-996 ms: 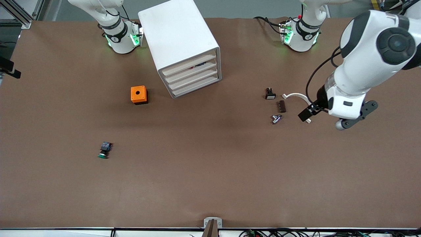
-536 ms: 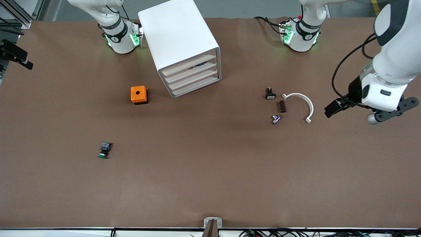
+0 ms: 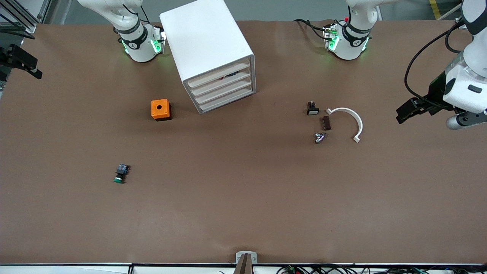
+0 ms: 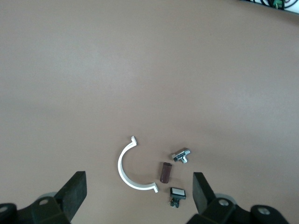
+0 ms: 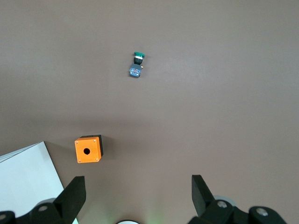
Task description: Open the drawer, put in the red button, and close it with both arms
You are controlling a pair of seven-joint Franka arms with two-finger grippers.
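on counter, drawer unit (image 3: 213,57) stands shut; no red button visible. left gripper (image 4: 139,193) and right gripper (image 5: 138,196) hover at opposite counter ends, fingers spread, empty; right base nearer unit.

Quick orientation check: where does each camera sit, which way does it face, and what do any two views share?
Front view: high across the table, facing both bases; left end effector shows at the edge.
Left wrist view: looks down past open left end effector at white clip, also in front view.
Right wrist view: looks down past open right end effector at orange box and green button, both in front view.
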